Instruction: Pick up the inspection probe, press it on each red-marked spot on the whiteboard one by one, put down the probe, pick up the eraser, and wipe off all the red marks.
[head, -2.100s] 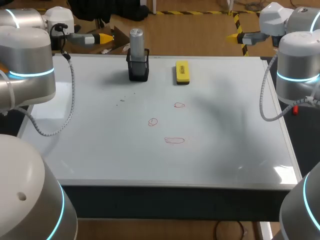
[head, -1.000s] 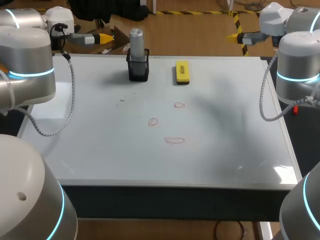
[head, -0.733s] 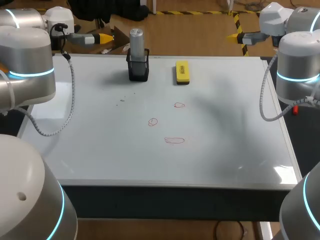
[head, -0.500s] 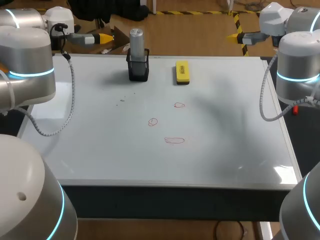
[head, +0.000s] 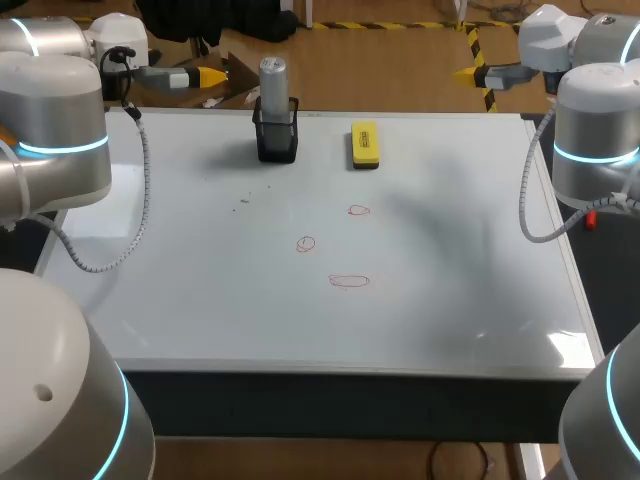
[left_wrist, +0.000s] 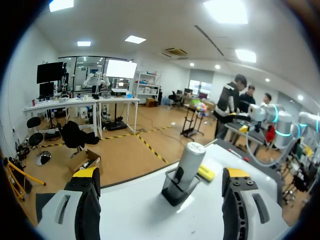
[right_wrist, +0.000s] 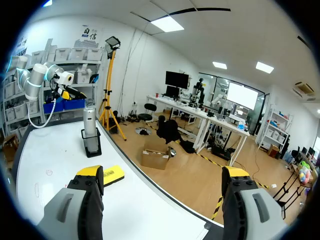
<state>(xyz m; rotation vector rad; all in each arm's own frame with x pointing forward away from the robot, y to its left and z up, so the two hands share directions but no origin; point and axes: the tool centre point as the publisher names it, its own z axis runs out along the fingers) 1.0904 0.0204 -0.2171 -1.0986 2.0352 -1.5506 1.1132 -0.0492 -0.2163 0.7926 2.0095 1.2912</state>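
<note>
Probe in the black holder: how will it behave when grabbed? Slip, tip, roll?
The inspection probe looks like a smooth metallic cylinder: probably stiff, somewhat slippery in a pinch. It stands well above its small black holder, so a sideways nudge may tip both; a straight-up lift seems safer. Laid flat, it would likely roll.

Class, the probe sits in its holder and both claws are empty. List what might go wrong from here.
1. The inspection probe stands tall in a narrow black holder; a skewed grasp by the open left claw may tip both.
2. The three red marks are small and thin; a press might miss one.
3. The eraser lies near the holder; reaching for one might knock the other.
</note>
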